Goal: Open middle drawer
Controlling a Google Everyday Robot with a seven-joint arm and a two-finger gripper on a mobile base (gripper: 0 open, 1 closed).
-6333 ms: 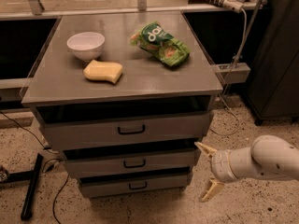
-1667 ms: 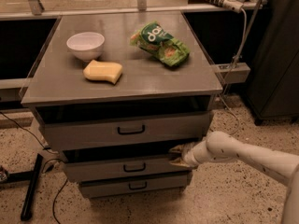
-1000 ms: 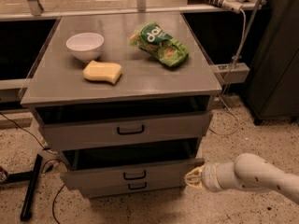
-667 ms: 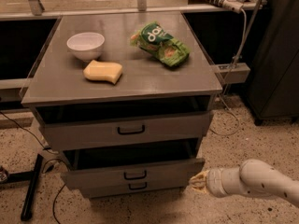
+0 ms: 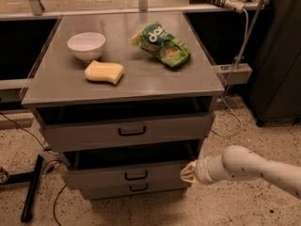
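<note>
The cabinet [image 5: 141, 86] is grey with three drawers stacked in its front. The middle drawer [image 5: 103, 176] stands part-way out of the cabinet, a dark gap showing above its front, and its small black handle [image 5: 135, 175] sits at the centre of that front. The top drawer [image 5: 84, 135] above it juts forward a little too, and the bottom drawer [image 5: 108, 191] lies just beneath, mostly tucked under. The gripper [image 5: 188, 172] is at the cabinet's lower right, just beside the right end of the middle drawer's front, with the pale arm [image 5: 249, 166] running off to the right of the cabinet. Whether the gripper is clenched or released I cannot tell. On the cabinet's top sit a white bowl [image 5: 86, 45] at the left rear, a yellow sponge [image 5: 104, 72] just in front of it, and a green bag [image 5: 161, 44] toward the right rear.
</note>
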